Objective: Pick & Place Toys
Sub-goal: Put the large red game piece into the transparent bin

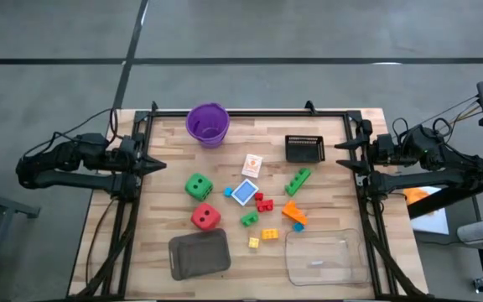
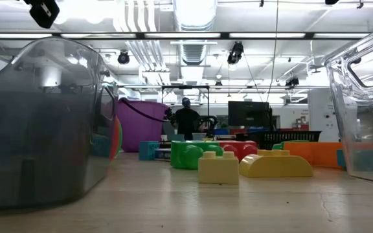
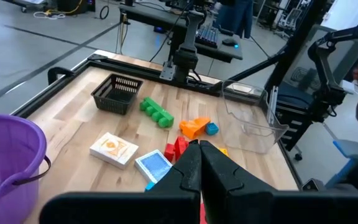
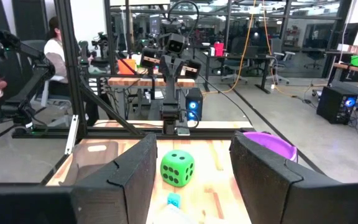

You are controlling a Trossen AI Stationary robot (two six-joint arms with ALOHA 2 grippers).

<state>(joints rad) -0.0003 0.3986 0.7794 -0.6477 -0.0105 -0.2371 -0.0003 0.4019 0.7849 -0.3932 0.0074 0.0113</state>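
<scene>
I hold both arms parked at the desk (image 1: 325, 143) edges, left pincer (image 1: 159, 167) clenched empty, right pincer (image 1: 342, 155) released, keeping the toys (image 1: 258, 201) unobstructed.

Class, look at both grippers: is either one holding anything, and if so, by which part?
Nothing is held. The left gripper is shut on nothing at the table's left edge; the right gripper waits open at the right edge, with no toy between its fingers.

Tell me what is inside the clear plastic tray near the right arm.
The clear plastic tray holds no toys in the high view; only the wooden table shows through it. Nothing covers its floor.
</scene>
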